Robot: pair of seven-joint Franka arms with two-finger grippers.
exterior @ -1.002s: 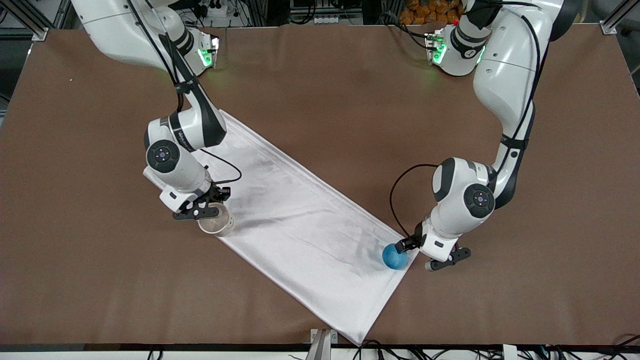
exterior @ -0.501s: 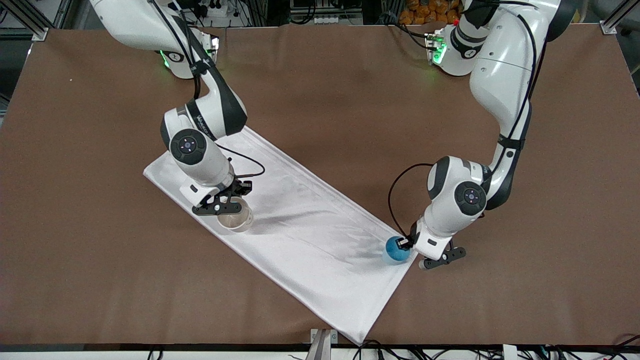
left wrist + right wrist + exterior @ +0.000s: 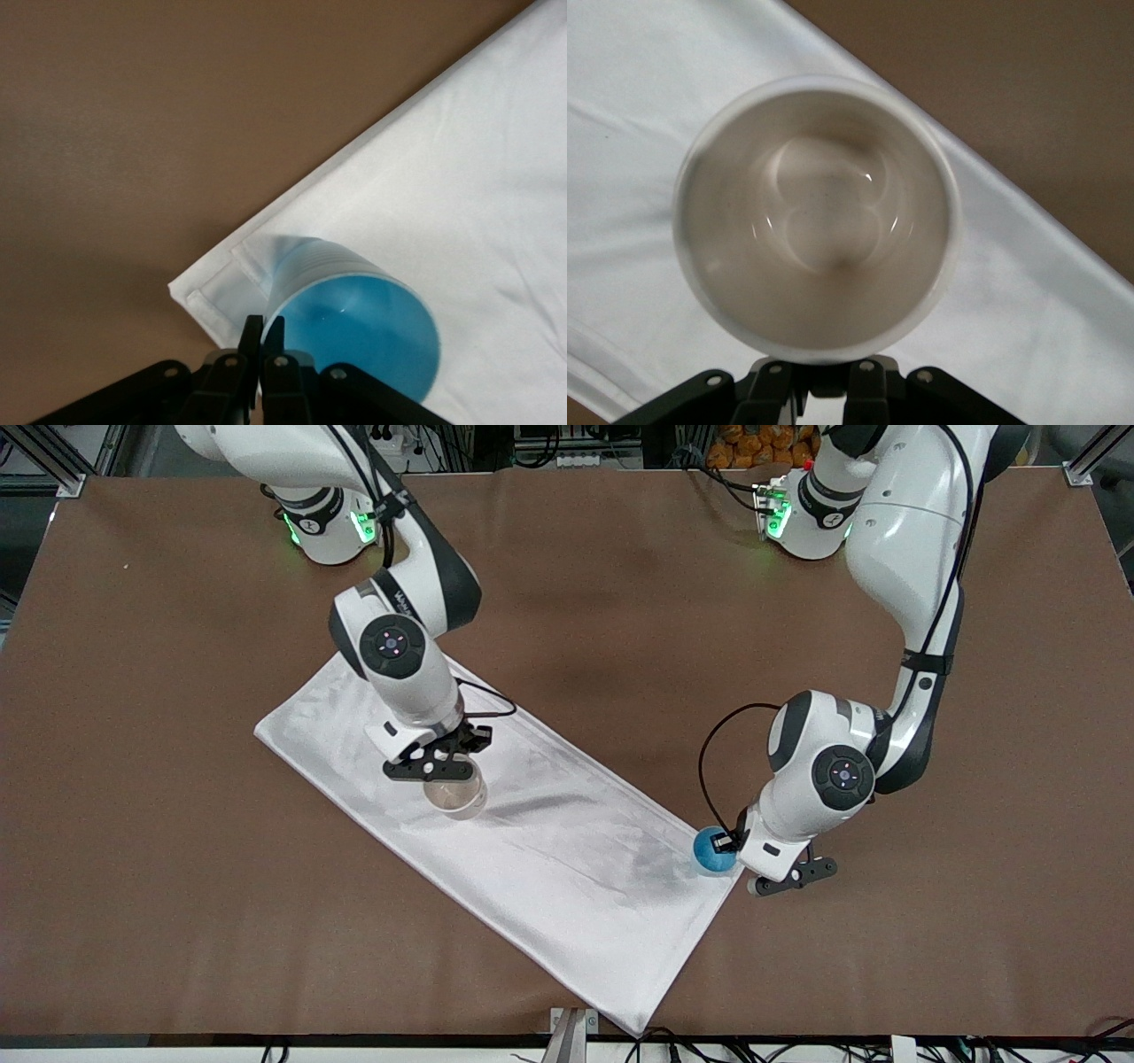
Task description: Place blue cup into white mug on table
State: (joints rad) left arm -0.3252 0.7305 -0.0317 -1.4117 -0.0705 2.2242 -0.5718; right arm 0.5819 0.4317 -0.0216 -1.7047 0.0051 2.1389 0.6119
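Left gripper (image 3: 728, 840) pinching blue cup (image 3: 712, 850) by its rim over cloth (image 3: 567, 868) corner; right gripper (image 3: 443, 766) clamped on white mug (image 3: 454, 793) above cloth on surface (image 3: 177, 868)

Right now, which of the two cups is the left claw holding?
The blue cup, pinched at its rim by the left claw over the white cloth's corner. The white mug is in the right claw.

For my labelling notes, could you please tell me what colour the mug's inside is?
Off-white, almost beige, inside the small white cylindrical mug; the right wrist view shows it best.
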